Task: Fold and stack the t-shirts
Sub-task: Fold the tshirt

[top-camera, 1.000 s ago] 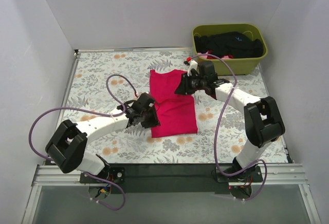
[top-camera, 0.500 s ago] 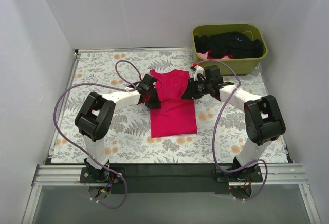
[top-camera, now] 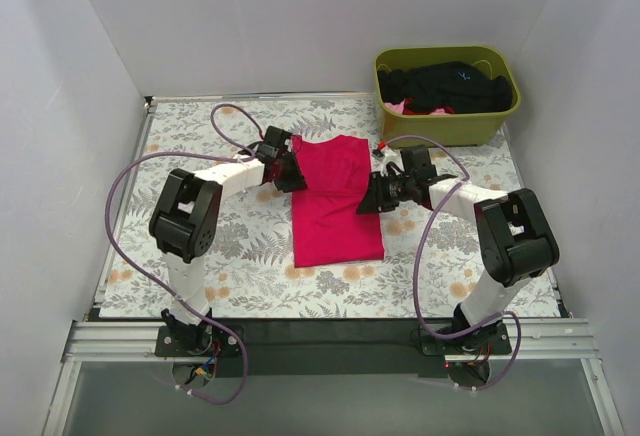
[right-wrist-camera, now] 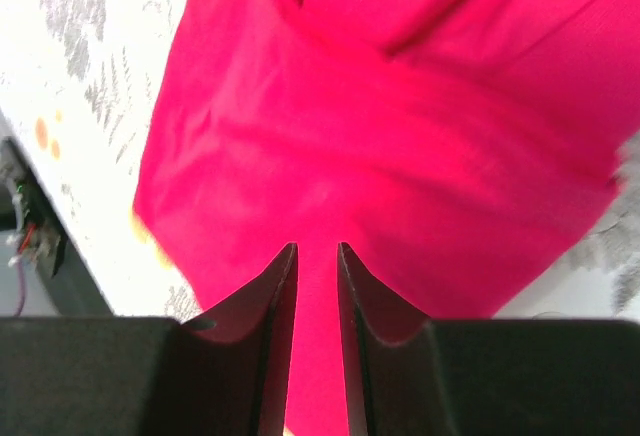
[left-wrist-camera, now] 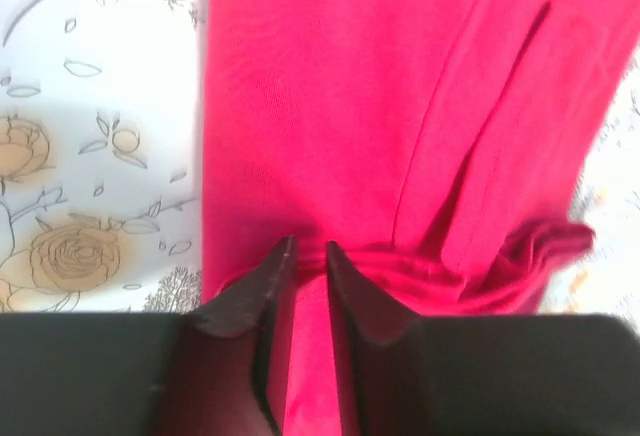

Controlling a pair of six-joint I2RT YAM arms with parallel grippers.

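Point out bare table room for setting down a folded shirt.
Bare tablecloth lies between the red t-shirt and the table's near edge, and in the far-left corner beyond the left arm. Crowded: mid-table, where left gripper and right gripper are over the shirt, and beside the green bin.

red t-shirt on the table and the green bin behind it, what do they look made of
Crimson-red short-sleeved t-shirt: soft matte knit cloth, probably cotton; it creases and bunches. Olive-green rectangular bin: apparently moulded plastic, smooth with a slight sheen and a rigid rolled rim.
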